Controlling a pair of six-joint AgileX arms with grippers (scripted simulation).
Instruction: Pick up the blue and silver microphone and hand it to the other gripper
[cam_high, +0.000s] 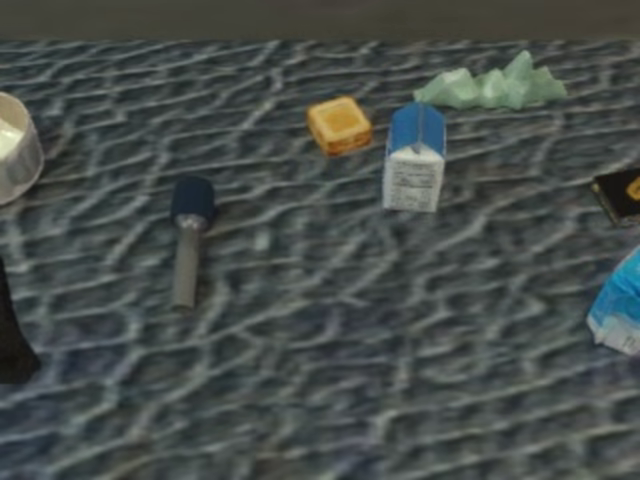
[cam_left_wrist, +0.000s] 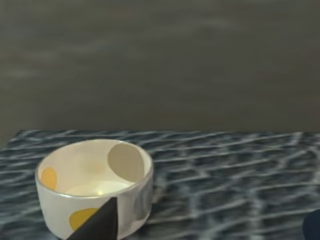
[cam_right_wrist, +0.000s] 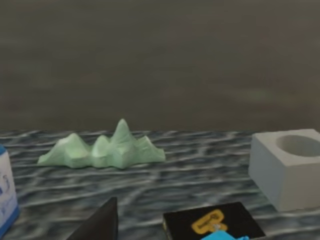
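While nothing is yet gripped, the blue-headed, grey-handled toy microphone (cam_high: 189, 236) is seen from above lying on the table's left half, well apart from the blue-and-white milk carton (cam_high: 414, 158). From the left wrist, a white yellow-spotted bowl (cam_left_wrist: 95, 187) is shown; from the right wrist, a green ridged model (cam_right_wrist: 102, 150). Neither gripper's fingers hold anything. A slim handle could roll if pinched off-centre.
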